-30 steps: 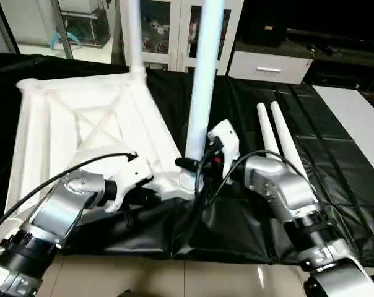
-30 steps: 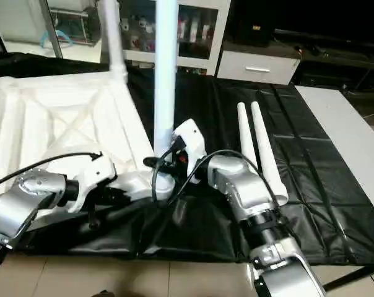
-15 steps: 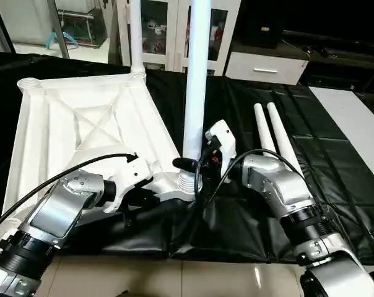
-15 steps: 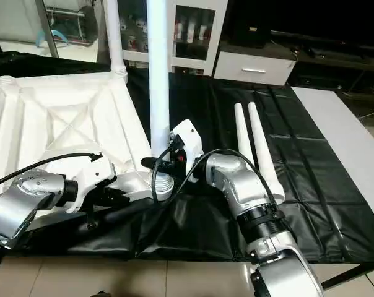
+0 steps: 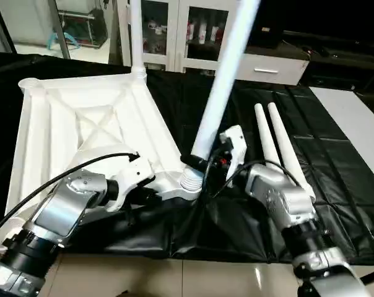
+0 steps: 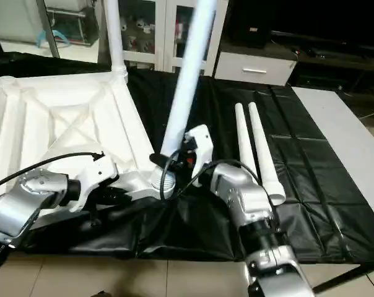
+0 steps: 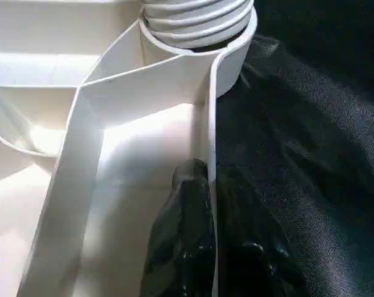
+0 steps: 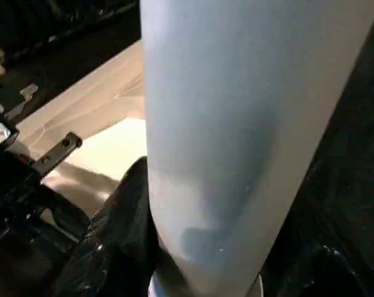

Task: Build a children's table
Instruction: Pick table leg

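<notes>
Item 1: large white plastic rectangular table top (image 5: 88,130), lying underside up with its X-ribbing showing, on the black sheet-covered surface (image 5: 335,161) in front of me, toward my left.

Item 2: long white tapered round leg (image 5: 136,34), standing upright in the far corner socket of the top.

Item 3: second long white tapered leg (image 5: 221,93), its foot at the near threaded corner socket (image 5: 192,179), the shaft leaning toward my right.

Item 4: two more white tapered legs (image 5: 277,145), lying side by side and touching on the black sheet, to the right of the top.

Item 5: my right tool (image 5: 202,166), its black fingers (image 8: 122,216) pinching the lower end of the leaning leg just above the socket.

Item 6: my left tool (image 7: 202,235), its fingers pressed together on the thin side wall of the top, one inside and one outside, near the threaded socket.

Item 7: white cabinets (image 5: 193,31) beyond the surface.
</notes>
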Available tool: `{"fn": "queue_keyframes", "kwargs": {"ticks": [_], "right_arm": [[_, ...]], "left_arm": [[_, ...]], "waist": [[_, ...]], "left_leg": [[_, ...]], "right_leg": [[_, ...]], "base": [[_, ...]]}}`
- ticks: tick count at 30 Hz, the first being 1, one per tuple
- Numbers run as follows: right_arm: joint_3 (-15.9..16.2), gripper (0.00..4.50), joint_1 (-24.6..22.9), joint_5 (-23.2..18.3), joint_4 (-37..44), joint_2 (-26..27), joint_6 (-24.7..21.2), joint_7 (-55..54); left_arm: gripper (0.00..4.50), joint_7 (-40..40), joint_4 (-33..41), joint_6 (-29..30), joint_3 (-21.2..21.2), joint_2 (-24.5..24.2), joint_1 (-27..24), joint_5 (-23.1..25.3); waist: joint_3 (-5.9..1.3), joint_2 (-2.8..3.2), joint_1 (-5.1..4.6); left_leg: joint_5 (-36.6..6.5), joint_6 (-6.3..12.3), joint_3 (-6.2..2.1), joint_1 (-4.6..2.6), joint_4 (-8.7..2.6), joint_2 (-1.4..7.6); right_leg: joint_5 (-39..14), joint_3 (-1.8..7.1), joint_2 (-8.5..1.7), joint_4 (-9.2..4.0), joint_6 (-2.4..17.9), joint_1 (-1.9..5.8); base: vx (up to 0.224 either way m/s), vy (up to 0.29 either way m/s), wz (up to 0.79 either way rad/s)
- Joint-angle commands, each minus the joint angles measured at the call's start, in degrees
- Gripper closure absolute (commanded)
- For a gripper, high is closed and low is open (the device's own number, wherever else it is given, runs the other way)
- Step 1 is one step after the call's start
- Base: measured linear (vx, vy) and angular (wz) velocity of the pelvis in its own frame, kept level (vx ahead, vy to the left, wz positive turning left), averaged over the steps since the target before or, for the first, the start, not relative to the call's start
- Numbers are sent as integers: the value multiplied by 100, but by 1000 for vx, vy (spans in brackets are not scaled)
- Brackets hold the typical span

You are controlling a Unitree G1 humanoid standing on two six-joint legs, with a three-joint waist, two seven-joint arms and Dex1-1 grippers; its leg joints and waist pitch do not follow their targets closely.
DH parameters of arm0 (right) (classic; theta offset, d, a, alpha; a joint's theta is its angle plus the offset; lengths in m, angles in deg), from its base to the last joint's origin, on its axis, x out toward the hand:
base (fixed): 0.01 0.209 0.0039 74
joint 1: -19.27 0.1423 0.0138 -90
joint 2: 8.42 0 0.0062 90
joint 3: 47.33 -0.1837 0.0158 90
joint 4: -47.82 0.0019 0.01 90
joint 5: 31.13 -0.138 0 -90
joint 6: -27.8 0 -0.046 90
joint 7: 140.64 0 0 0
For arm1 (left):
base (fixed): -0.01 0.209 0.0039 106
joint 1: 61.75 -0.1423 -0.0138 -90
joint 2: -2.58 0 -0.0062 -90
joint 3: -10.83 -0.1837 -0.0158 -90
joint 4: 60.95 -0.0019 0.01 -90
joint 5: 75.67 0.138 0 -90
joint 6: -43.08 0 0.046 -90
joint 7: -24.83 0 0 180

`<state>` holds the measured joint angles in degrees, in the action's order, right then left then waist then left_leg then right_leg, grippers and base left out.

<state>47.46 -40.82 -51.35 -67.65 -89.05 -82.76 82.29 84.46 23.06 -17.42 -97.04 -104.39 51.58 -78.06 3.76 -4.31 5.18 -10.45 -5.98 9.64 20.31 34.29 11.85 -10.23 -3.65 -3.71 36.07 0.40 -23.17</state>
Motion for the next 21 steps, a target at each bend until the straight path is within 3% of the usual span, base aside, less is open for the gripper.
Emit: {"fn": "queue_keyframes", "kwargs": {"ticks": [1, 7, 14, 17, 21], "right_arm": [[-127, 263, -265, 216, -100, -80, 119, -301], [149, 264, -827, 446, 399, -88, 431, -300], [426, 264, -1114, 673, 662, -174, 597, -350], [590, 264, -1139, 853, 675, -243, 614, -352], [899, 264, -915, 1113, 541, -401, 310, -276]], "left_arm": [[450, 4, 38, -231, 84, 245, 158, -235], [450, -140, -140, -247, 159, 341, 286, -207], [450, -157, -201, -259, 197, 363, 323, -194], [450, -138, -200, -261, 200, 360, 324, -192], [450, -54, -177, -285, 180, 320, 306, -182]], "waist": [[-301, 58, -56], [-294, 45, -59], [-286, 51, -58], [-275, 51, -70], [-268, 40, -85]], "left_leg": [[-1742, -140, -28, -73, -492, 138], [-1900, -131, -44, -66, -500, 132], [-1928, -78, -51, -54, -525, 132], [-2006, -87, -59, -46, -532, 128], [-2060, -87, -68, -47, -534, 124]], "right_leg": [[-2612, 295, -423, -590, 679, 134], [-2980, 283, -436, -630, 535, 123], [-3043, 272, -439, -642, 488, 117], [-3179, 267, -448, -659, 444, 112], [-3375, 267, -457, -684, 380, 107]], "base": [[0, 0, 0], [0, 0, 0], [0, 0, 0], [0, 0, 0], [0, 0, 0]]}}
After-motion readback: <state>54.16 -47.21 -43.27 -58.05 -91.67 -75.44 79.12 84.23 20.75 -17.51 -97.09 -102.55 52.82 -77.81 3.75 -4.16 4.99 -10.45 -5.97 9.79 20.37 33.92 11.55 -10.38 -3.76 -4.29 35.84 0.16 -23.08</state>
